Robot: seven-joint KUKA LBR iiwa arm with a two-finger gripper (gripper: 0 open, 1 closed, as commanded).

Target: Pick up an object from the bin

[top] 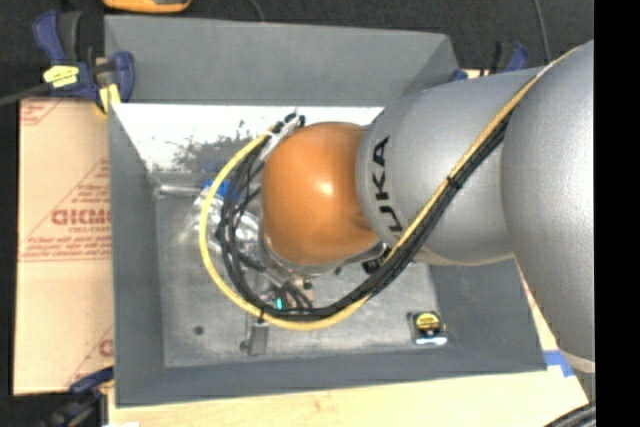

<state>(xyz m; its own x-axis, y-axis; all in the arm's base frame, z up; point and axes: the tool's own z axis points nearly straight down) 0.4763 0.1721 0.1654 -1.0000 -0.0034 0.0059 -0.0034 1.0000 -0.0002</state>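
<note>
Orange cover (pixel 312 205) over bin (pixel 130 215); yellow-black thing (pixel 427 323) apart.

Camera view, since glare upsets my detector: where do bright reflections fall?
In the camera view, a soft highlight sits on the orange cover; the bin floor shines white along its far-left edge; the grey arm carries a pale sheen; the floor round the small yellow-and-black thing at near right is matt grey.

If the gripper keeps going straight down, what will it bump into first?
Probably the bin's grey floor: the arm's orange cover points down over the bin's middle and hides what lies beneath. The small yellow-and-black thing sits off toward the right corner, out of that line.
</note>
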